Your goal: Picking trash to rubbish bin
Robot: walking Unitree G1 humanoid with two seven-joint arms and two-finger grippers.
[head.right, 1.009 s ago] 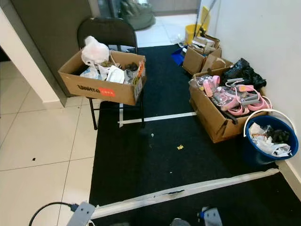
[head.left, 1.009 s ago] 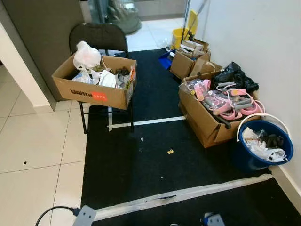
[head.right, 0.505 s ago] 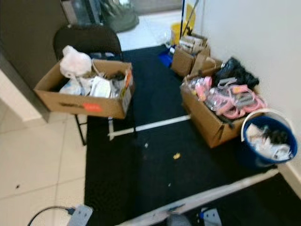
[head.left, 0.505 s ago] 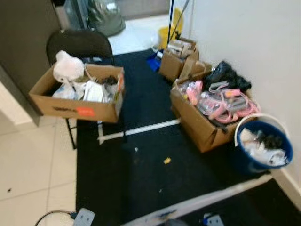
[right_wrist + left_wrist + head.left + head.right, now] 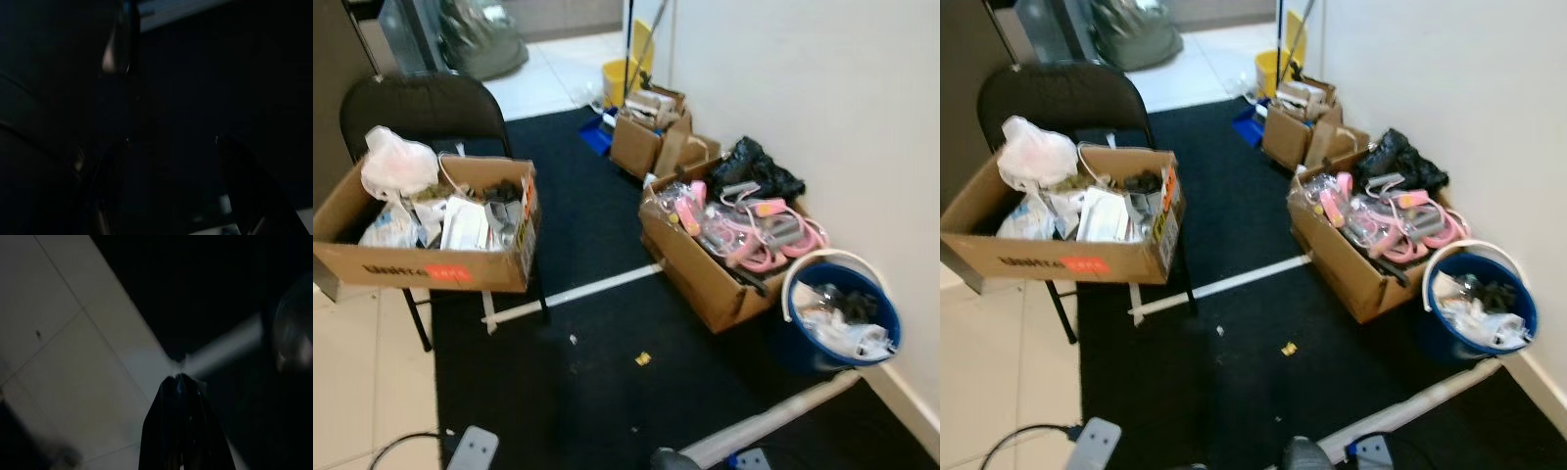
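The view has swung right; yellow scrap lies ahead of moving claws.

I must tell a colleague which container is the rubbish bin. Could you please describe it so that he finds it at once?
Follow the white wall on the right toward the near end of the black carpet. After the open cardboard box of pink items stands the round blue plastic bucket. Unlike the cardboard boxes beside it, it is round, with a white handle, holding crumpled white trash.

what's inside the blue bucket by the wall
The blue bucket holds crumpled white plastic or paper and something dark near its far rim. Whatever lies beneath that top layer is covered.
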